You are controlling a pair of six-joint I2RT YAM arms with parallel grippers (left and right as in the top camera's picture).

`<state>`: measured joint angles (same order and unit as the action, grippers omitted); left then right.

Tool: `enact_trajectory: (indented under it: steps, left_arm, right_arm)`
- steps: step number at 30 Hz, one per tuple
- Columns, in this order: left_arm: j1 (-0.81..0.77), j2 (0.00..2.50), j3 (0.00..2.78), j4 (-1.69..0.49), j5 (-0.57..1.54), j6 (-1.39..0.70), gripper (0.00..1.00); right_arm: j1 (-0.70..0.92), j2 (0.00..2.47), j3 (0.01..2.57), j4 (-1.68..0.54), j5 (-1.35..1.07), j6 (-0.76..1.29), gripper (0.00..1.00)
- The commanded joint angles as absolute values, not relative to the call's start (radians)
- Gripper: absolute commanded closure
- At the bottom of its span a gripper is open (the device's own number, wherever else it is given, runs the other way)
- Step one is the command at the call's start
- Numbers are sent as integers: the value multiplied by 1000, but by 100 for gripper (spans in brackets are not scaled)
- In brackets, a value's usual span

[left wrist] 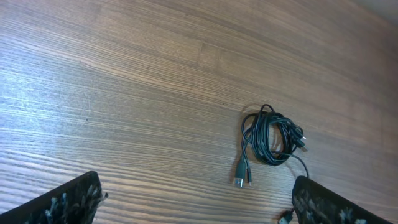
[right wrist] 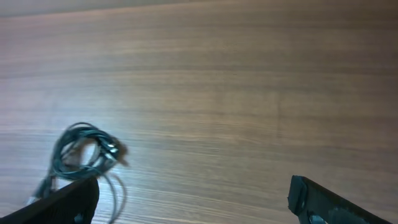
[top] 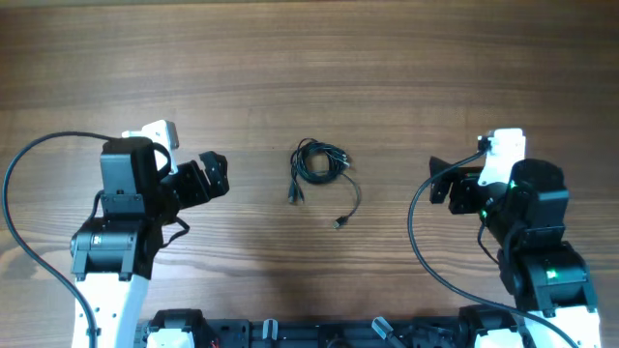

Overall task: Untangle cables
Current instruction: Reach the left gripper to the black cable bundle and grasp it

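The left jaws stand wide apart, fingertips (left wrist: 68,202) at the view's lower corners; the right jaws gape likewise. The left arm (top: 126,208) and right arm (top: 522,213) point inward, facing each other. Between them, touching neither, the cables (top: 319,166) lie coiled on the table (top: 309,58), plug ends trailing.

Cables (top: 317,170) between left gripper (top: 219,175) and right gripper (top: 436,181)

1. Overhead's evenly bright, shadows faint and soft.
2. Left wrist: pale sheen on the surface (left wrist: 37,118) at left, cables (left wrist: 260,142) crisp.
3. Right wrist's softer, cables look smeary, washed-out glare at left.
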<state>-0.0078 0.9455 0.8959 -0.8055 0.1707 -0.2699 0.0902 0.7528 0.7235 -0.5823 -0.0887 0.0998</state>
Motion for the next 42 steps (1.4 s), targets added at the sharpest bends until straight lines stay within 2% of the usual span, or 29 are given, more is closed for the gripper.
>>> enact_trajectory:
  steps: [1,6,14,17,24,28,29,30,31,33,35,42]
  left_arm:
    - [-2,949,916,-779,188,-243,0]
    - [-16,968,916,-607,298,-242,0]
    - [-244,1259,916,-450,218,-249,1]
    - [-315,1403,916,-415,165,-269,12]
    - [-410,1680,916,-270,167,-277,27]
    - [-455,1759,916,-207,166,-276,29]
    - [-466,1775,916,-197,165,-276,32]
    - [-475,1789,916,-192,165,-276,41]
    - [-477,1794,916,-190,162,-276,51]
    - [-478,1795,916,-190,163,-277,81]
    - [-478,1787,916,-190,163,-277,94]
    - [-479,1641,917,-190,341,-328,96]
  right_arm:
    - [91,752,743,-581,-187,84,0]
    - [91,752,743,-563,-186,117,0]
    - [91,781,742,-566,-182,158,0]
    - [91,797,743,-568,-182,162,0]
    - [91,822,743,-578,-182,164,0]
    - [91,822,743,-578,-182,164,0]
    - [91,822,743,-578,-182,164,0]
    - [91,822,742,-579,-182,164,0]
    - [91,822,742,-579,-182,164,0]
    - [91,822,743,-581,-182,164,0]
    - [91,822,743,-581,-182,165,0]
    - [91,841,742,-555,-245,279,0]
